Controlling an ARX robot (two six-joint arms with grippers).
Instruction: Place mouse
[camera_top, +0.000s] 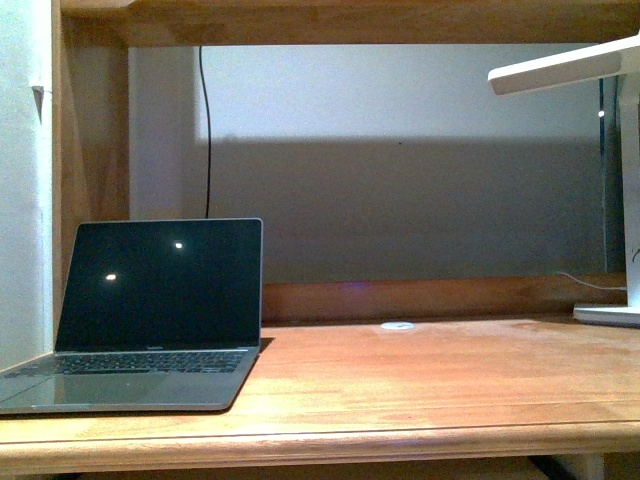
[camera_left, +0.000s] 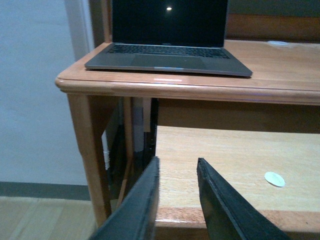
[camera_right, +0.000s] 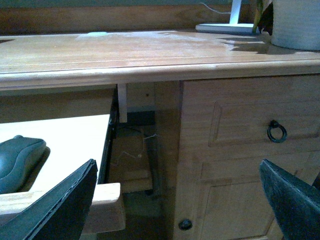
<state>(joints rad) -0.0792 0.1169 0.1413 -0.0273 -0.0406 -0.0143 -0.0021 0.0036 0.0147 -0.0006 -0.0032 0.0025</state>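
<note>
The mouse (camera_right: 17, 160), dark grey and domed, lies on the pale pull-out tray (camera_right: 65, 145) under the desk top, seen only in the right wrist view. My right gripper (camera_right: 177, 165) is open and empty. It hangs in front of the desk, with one finger (camera_right: 60, 210) near the tray's front corner, beside the mouse and not touching it. My left gripper (camera_left: 177, 162) is partly open and empty, in front of the tray's (camera_left: 230, 155) other end. Neither arm shows in the front view, and the mouse is hidden there.
An open laptop (camera_top: 150, 310) stands at the desk's left. A flat white disc (camera_top: 397, 326) lies mid-desk and another (camera_left: 274, 179) lies on the tray. A white lamp (camera_top: 610, 315) and a pot (camera_right: 297, 25) stand at the right. Drawers with a ring handle (camera_right: 276, 131) are below.
</note>
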